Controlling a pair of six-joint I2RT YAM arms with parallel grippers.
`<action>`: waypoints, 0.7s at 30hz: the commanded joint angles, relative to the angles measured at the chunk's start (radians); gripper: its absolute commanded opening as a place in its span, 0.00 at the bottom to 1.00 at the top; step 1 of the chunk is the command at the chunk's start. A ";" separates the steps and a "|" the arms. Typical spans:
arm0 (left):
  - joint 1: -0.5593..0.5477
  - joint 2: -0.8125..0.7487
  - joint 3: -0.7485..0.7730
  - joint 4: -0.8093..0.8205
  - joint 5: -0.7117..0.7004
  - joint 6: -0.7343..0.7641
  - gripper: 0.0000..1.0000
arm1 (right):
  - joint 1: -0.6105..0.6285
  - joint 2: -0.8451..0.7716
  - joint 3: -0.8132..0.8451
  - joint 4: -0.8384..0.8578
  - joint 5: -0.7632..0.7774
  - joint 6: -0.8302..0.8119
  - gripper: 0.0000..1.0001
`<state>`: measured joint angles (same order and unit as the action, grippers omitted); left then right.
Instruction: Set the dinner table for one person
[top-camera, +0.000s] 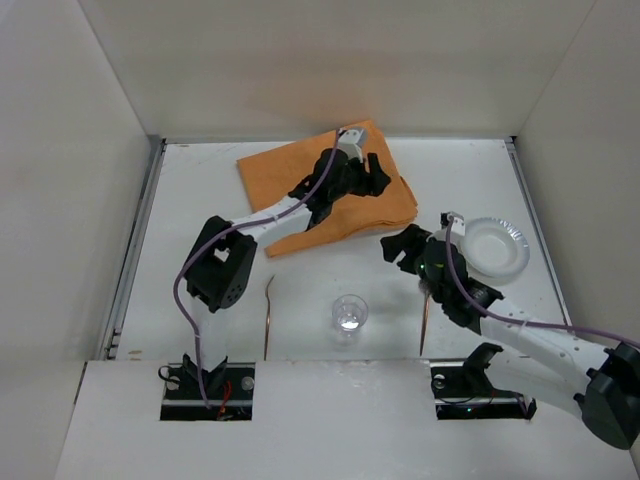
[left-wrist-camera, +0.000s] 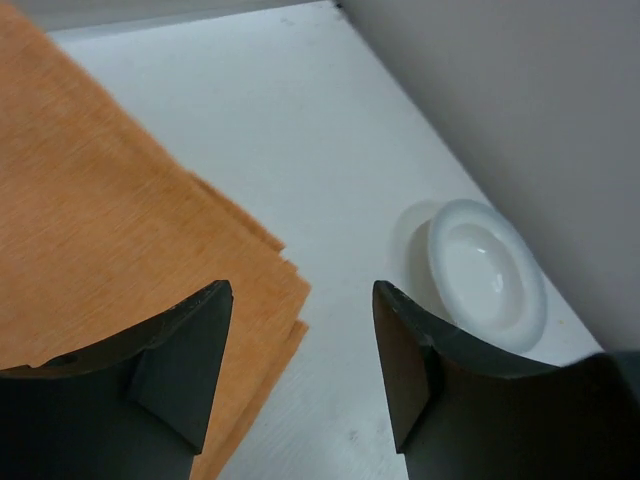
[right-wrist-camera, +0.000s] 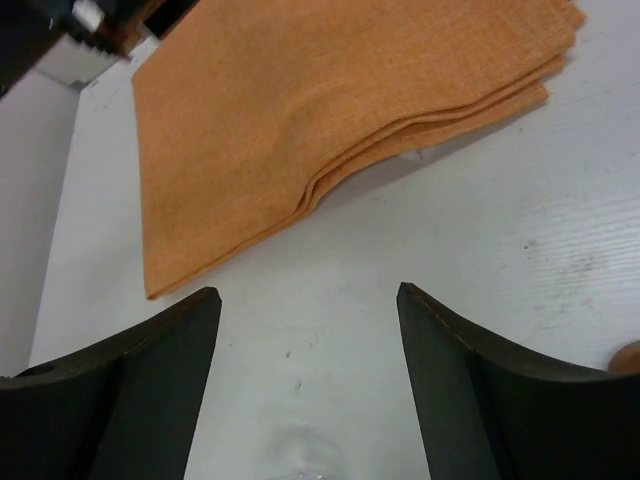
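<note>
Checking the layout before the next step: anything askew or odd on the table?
The orange cloth lies rotated against the table edges at the far side, its folded layers fanned out along the near edge rather than stacked flush. Plate and glass stand upright, nothing spilled.

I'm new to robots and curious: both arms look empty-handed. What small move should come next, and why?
Probably the left end effector should move to the orange cloth's left edge and lower to grip it. Its jaws stand open and empty over the cloth's edge, the cloth lies flat, and the plate sits apart on the table, waiting for room.
</note>
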<state>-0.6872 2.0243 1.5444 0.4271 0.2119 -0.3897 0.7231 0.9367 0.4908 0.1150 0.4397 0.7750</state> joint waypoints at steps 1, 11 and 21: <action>0.050 -0.179 -0.116 0.041 -0.171 -0.007 0.57 | -0.041 0.007 0.012 0.021 0.025 0.024 0.76; 0.146 -0.427 -0.507 -0.120 -0.788 -0.130 0.60 | -0.254 0.367 0.299 0.084 -0.105 0.018 0.41; 0.298 -0.460 -0.668 -0.315 -0.686 -0.330 0.60 | -0.465 0.689 0.488 -0.026 -0.251 0.072 0.75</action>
<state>-0.4129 1.6142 0.9188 0.1669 -0.4820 -0.6476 0.2752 1.6112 0.9688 0.1246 0.2573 0.7990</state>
